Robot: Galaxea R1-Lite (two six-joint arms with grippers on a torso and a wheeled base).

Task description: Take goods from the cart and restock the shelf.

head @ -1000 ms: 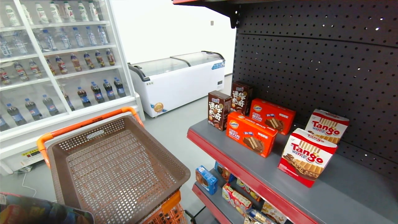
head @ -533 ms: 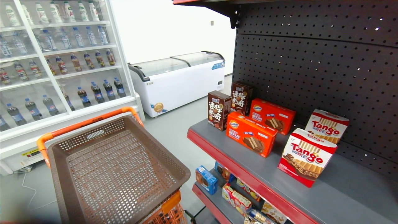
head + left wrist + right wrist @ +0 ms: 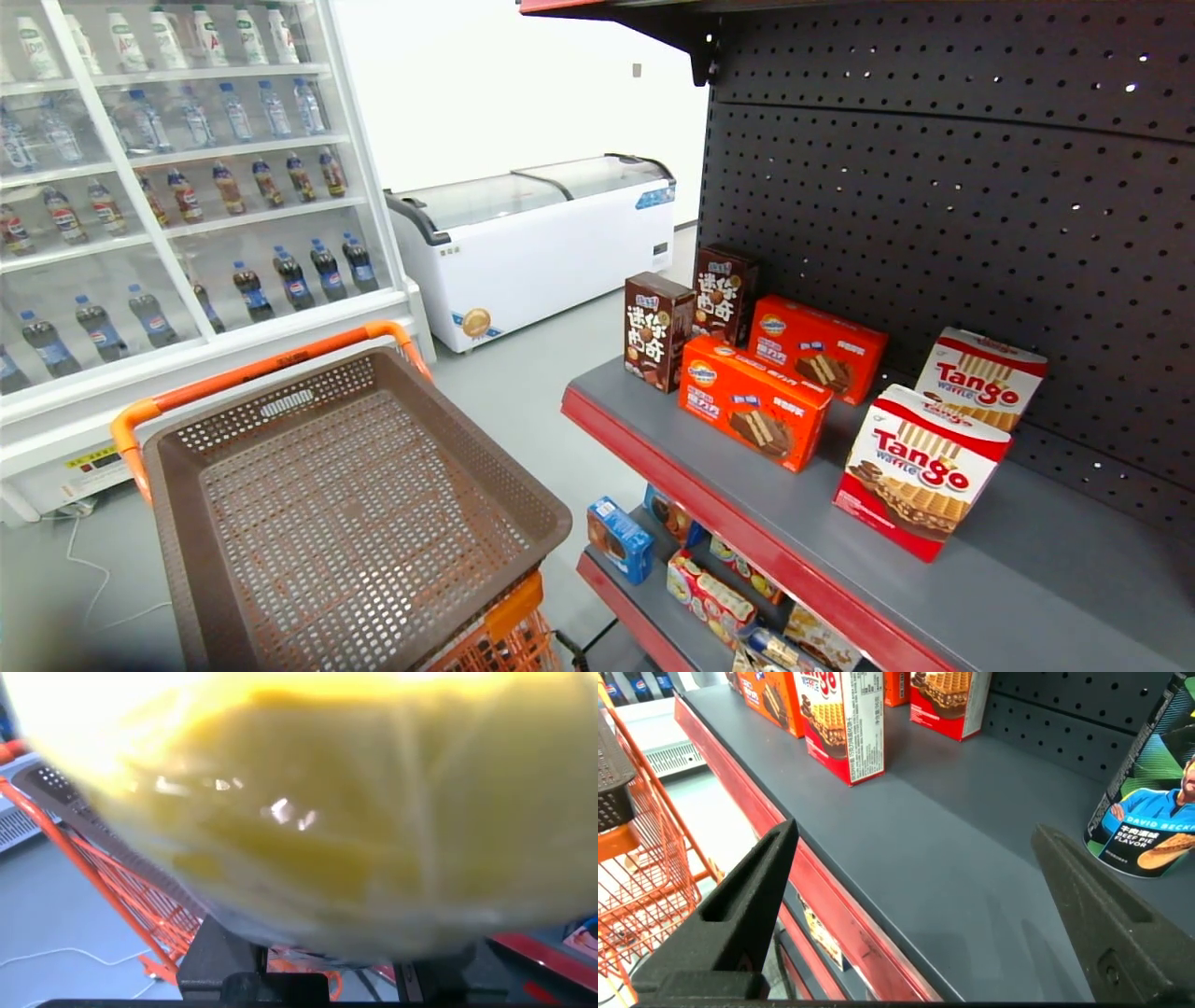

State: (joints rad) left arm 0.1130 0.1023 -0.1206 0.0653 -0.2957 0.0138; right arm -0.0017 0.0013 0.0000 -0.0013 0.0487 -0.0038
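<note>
The cart's brown mesh basket (image 3: 355,504) holds nothing. A glossy yellow snack bag (image 3: 355,812) hangs right in front of the left wrist camera, with my left gripper (image 3: 308,957) shut on it beside the cart's orange wire frame (image 3: 121,896). My right gripper (image 3: 920,924) is open with nothing between its fingers, low over the front of the grey shelf board (image 3: 952,849). A dark chips canister (image 3: 1148,812) stands on that board near it. Two red-and-white wafer boxes (image 3: 920,471), two orange boxes (image 3: 754,403) and two brown boxes (image 3: 658,331) stand on the shelf board (image 3: 1027,579).
A black pegboard (image 3: 934,205) backs the shelf. Several goods (image 3: 621,539) sit on the lower shelf. A drinks cooler (image 3: 168,187) and a white chest freezer (image 3: 541,243) stand behind the cart. Bare shelf board lies to the right of the wafer boxes.
A colourful bag at the lower left corner of the head view has dropped out of the picture. The cart and the shelf goods have not moved.
</note>
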